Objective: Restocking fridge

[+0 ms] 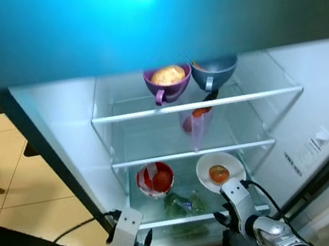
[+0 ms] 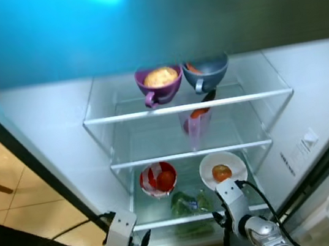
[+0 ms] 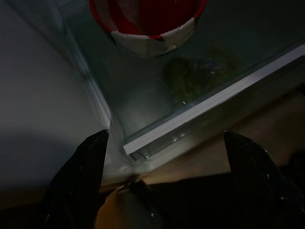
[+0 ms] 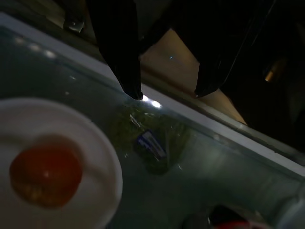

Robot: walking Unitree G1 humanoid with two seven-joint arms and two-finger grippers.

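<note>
The fridge stands open before me. On its lowest glass shelf (image 1: pixel 191 219) sit a red-and-white bowl (image 1: pixel 155 179) holding a tomato and a white plate (image 1: pixel 220 171) with an orange-red fruit (image 4: pixel 45 175). A bag of green vegetables (image 1: pixel 183 205) lies under the glass. My left gripper (image 3: pixel 167 136) is open and empty at the shelf's front left corner, just short of the bowl (image 3: pixel 147 21). My right gripper (image 4: pixel 167 95) is open and empty over the shelf's front edge, near the plate (image 4: pixel 95 157).
A purple cup (image 1: pixel 167 80) of yellow food and a blue-grey cup (image 1: pixel 214 71) stand on the top shelf. A clear jug (image 1: pixel 197 124) with something red is on the middle shelf. The fridge walls (image 1: pixel 62 144) close in on both sides. Tiled floor (image 1: pixel 6 183) lies to the left.
</note>
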